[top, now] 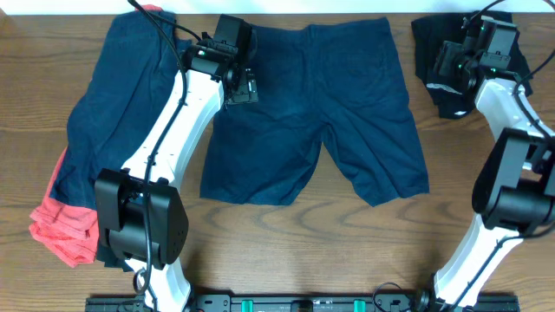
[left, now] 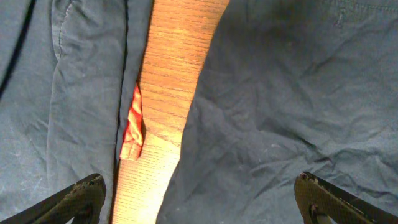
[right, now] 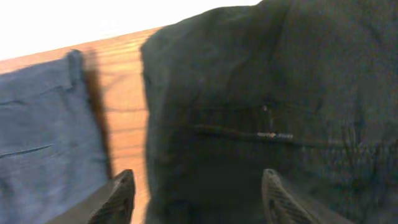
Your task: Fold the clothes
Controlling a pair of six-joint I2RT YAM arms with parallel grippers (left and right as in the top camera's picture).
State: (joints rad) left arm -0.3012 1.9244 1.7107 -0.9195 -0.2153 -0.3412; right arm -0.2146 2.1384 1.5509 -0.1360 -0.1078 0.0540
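Wide navy fabric shorts (top: 312,104) lie flat & unfolded, ctr of frame; crumpled black garment (top: 423,39) upper right; navy-over-coral-red cloth pile (top: 104,130) at left. Left gripper (left: 199,196) wide apart, right gripper (right: 198,193) apart, both empty, so folding looks barely begun

matt, creased navy cloth shorts (top: 312,104) on a smooth, grained wood table (top: 277,247).

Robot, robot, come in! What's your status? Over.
Left gripper open, above shorts edge. Right gripper open, over black garment. Shorts flat, unfolded. Nothing blocking.
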